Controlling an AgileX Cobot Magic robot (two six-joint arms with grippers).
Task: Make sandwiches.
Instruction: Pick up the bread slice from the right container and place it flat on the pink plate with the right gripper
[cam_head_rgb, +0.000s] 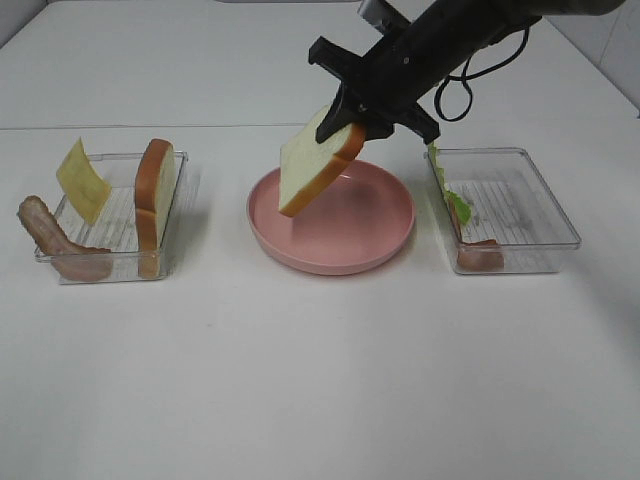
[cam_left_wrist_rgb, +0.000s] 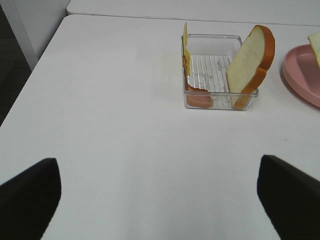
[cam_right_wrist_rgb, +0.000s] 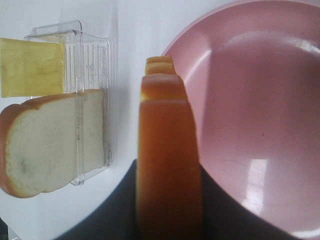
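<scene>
Above the pink plate (cam_head_rgb: 385, 235), the right gripper (cam_head_rgb: 362, 122) is pinching one bread slice (cam_head_rgb: 312, 170) by its upper part. The slice hangs tilted, w/ its lower edge over the plate's left part and not touching it. The step in hand is prob. laying the base slice, and the task looks at its very beginning, b/c the plate carries nothing yet.

Other parts wait in the trays. The left tray (cam_head_rgb: 118, 215) has the second bread slice (cam_head_rgb: 157, 195) standing on edge, plus the cheese (cam_head_rgb: 82, 180) and one bacon strip (cam_head_rgb: 55, 245) at its left wall. The right tray (cam_head_rgb: 520, 210) has the lettuce (cam_head_rgb: 452, 200) and another bacon piece (cam_head_rgb: 480, 255) along its left wall. The left gripper (cam_left_wrist_rgb: 159, 197) is spread wide, holds nothing, and is well apart from its tray, over the table (cam_left_wrist_rgb: 125, 150).

Risks, in my judgement:
- If the fingers let go at this height and tilt, the slice can land on its edge, tip toward the rim and end half off the plate, i.e. a bad base for the stack. It needs lowering and flattening first.
- The grip is on the slice's upper part only, so a quick wrist turn may let the smooth toy slice rotate or slip out.
- The right gripper seems near the lettuce top, so a low move back could knock it or push the right tray.
</scene>
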